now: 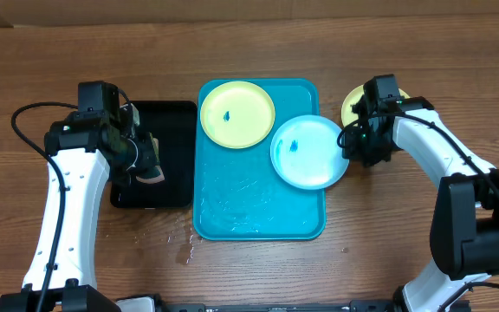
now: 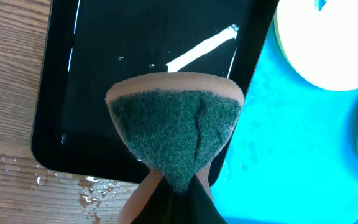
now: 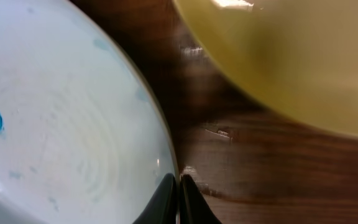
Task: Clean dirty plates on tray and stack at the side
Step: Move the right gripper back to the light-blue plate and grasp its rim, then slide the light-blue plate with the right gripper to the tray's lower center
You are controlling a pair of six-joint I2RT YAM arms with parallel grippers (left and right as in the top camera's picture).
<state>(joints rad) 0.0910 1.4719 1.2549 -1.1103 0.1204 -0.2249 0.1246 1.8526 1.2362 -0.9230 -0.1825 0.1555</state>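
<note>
Toward the left edge of the tabletop [image 1: 362, 251] the left arm [image 1: 59, 217] rises from the near edge, its white link slanting up and away before the dark wrist bends inward over the black tray [image 1: 176, 121]. The left pincer [image 2: 176, 190] is pressed tight on a sponge [image 2: 176, 130], green scouring face toward the wrist camera and tan foam behind it. The sponge hangs over the tray's near right part, clear of the wet bottom. Water drops [image 2: 95, 190] lie on the wood just off the tray's near edge. Next, in the middle of the tabletop, comes the turquoise tray [image 1: 258, 208], touching the black one. A yellow-green plate [image 1: 236, 114] with a small blue smudge sits in its far left corner. A light blue plate [image 1: 310, 152], also smudged blue, lies over the tray's right rim, partly off it. The right arm [image 1: 457, 165] comes in from the right edge, elbow raised and forearm angled down and inward. The right pincer [image 3: 179, 194] is closed, pinching that plate's right rim. A second yellow-green plate [image 3: 291, 56] rests on the wood just beyond, near the far right, half hidden under the wrist.
</note>
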